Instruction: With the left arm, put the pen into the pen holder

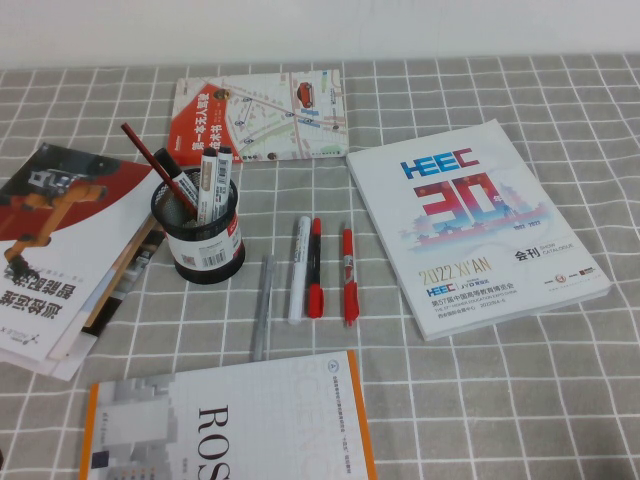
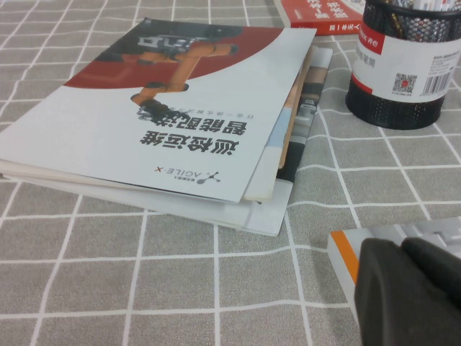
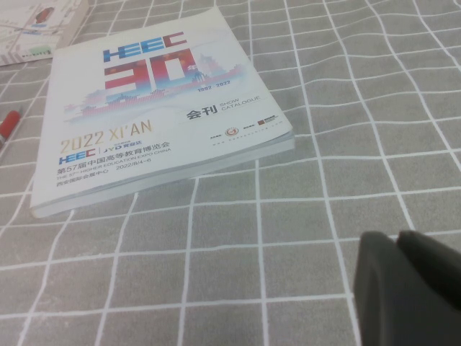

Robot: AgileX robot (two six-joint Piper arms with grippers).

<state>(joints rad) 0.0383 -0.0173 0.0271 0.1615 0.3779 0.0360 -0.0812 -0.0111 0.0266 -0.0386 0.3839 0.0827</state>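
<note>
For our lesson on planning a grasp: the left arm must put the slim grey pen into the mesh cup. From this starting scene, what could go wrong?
1. The pen lies close beside a white marker and red pens, so the wrong one might be gripped or knocked.
2. The pen holder already holds markers, leaving little room; the pen could catch on them or tip the cup.
3. The left end effector sits shut, low near a stack of booklets; the right end effector is also shut.

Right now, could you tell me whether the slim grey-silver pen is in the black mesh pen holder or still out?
Out. The slim grey-silver pen lies flat on the checked cloth beside the black mesh pen holder, no gripper touching it.
</note>
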